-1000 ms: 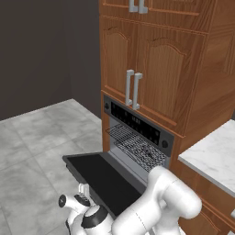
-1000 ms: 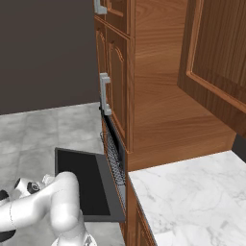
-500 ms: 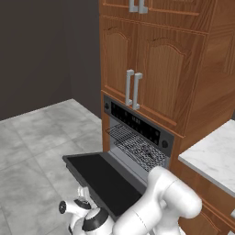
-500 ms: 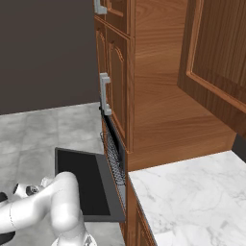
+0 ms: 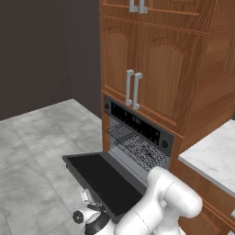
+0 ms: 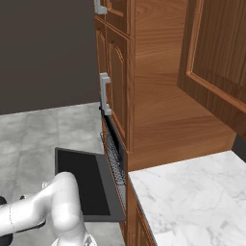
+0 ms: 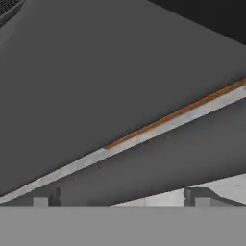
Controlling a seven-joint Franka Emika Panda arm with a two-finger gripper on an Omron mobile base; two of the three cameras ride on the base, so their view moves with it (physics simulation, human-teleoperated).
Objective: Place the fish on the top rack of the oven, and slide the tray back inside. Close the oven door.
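Gripper [image 7: 117, 194] fingertips [image 7: 46, 196] stand far apart at the bottom of the hand view, wide open and holding nothing; just above them the grey handle of the oven door [image 7: 96, 81] slopes across. From the left base view, the hand has sunk lower beside the door [image 5: 103, 181] than a second ago, and beyond it the fish [image 5: 148, 152] lies on the top rack [image 5: 133, 144] inside the oven [image 5: 137, 126]. From the right base view, the door [image 6: 86, 180] is still fully down.
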